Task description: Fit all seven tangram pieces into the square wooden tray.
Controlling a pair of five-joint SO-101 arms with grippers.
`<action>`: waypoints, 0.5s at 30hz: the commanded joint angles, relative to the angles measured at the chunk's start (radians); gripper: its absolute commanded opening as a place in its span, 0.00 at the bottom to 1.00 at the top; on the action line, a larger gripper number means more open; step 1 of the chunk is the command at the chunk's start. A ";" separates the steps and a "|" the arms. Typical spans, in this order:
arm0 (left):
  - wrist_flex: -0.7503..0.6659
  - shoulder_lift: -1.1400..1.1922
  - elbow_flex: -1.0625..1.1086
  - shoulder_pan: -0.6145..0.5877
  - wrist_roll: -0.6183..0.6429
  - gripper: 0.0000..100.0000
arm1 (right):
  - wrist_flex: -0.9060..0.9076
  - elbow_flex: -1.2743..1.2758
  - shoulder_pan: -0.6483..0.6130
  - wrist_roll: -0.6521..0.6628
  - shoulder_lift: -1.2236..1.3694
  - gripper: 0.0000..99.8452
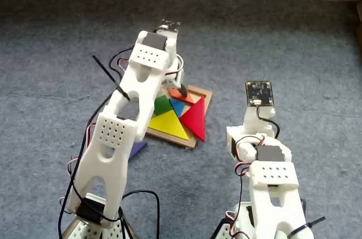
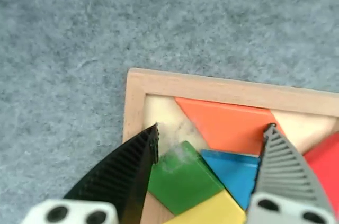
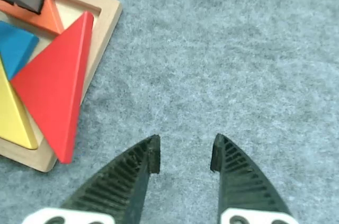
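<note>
L pincer (image 2: 213, 134) wide open, empty, over green square wooden piece (image 2: 183, 179) in square wooden tray (image 2: 212, 89), lower centre of frame. I'd close slowly, square-on, w/o nudging orange wooden piece (image 2: 228, 123). R pincer (image 3: 185, 144) part-open, empty.

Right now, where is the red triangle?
In the high view the red triangle lies at the tray's edge nearest the right arm, beside the yellow triangle.
</note>
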 commanded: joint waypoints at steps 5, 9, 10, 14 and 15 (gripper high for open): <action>-0.012 -0.033 -0.013 0.051 -0.003 0.29 | -0.025 -0.007 0.012 -0.002 -0.027 0.17; -0.012 -0.067 -0.013 0.088 -0.002 0.29 | -0.025 -0.008 0.012 -0.002 -0.027 0.17; -0.012 -0.074 -0.012 0.094 -0.002 0.29 | -0.025 -0.008 0.012 0.009 -0.027 0.17; -0.018 -0.074 -0.012 0.101 -0.002 0.29 | -0.025 -0.007 0.012 0.032 -0.027 0.17; -0.020 -0.067 -0.012 0.096 -0.002 0.29 | -0.025 -0.007 0.012 0.032 -0.027 0.17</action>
